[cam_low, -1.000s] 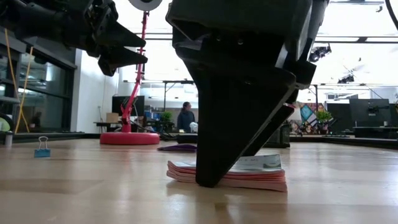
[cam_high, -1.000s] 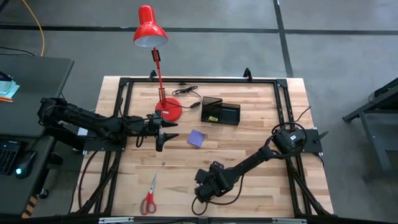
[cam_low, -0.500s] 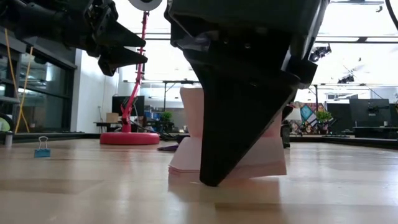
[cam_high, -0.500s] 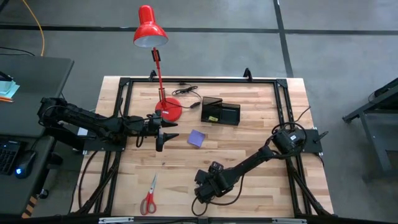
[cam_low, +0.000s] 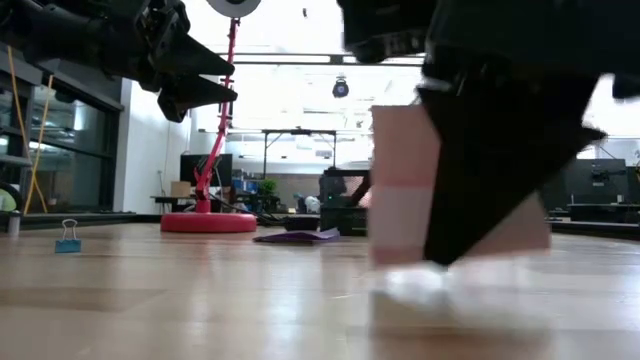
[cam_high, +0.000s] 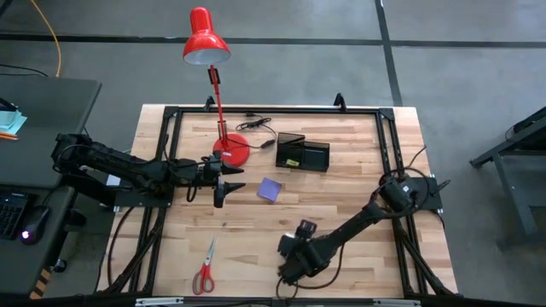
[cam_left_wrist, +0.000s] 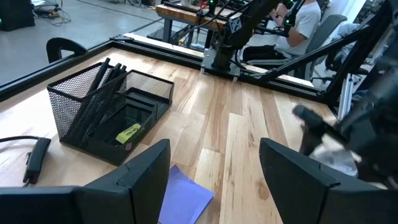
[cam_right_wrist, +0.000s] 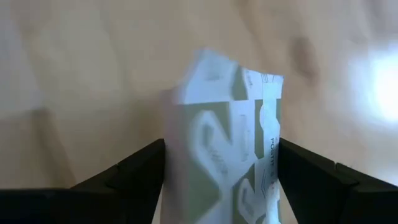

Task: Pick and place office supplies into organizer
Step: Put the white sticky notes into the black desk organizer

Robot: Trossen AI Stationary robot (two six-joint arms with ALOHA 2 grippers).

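My right gripper (cam_high: 293,263) stands near the table's near edge, shut on the white-blue patterned packet (cam_right_wrist: 224,134), which shows pink and white in the low view (cam_low: 404,190). My left gripper (cam_high: 228,186) hovers open above the table, just left of the purple notepad (cam_high: 271,189), which lies flat. The black mesh organizer (cam_high: 303,153) sits near the far edge with black pens (cam_left_wrist: 99,84) leaning inside it and a yellow piece (cam_left_wrist: 127,132) on its floor. The red-handled scissors (cam_high: 205,269) lie flat near the near-left corner. My right gripper pinches the packet between its two fingers, one finger (cam_right_wrist: 134,171) on each of its opposite sides (cam_right_wrist: 177,143). It comes from above, pointing down. The packet stands upright in the hold; whether its lower edge (cam_low: 400,262) is clear of the table I cannot tell.
The red lamp's base (cam_high: 231,150) stands left of the organizer, with a black cable (cam_high: 256,126) behind it. A small blue binder clip (cam_low: 68,237) sits on the table's left part. Bare wood lies between the notepad and the right gripper. A person sits beyond the table (cam_left_wrist: 305,22).
The packet lay flat on the table under my right gripper a second ago. It then tipped up and now stands upright in the shut fingers. The right gripper has risen a little and moved slightly toward the table's right edge, carrying the packet along.
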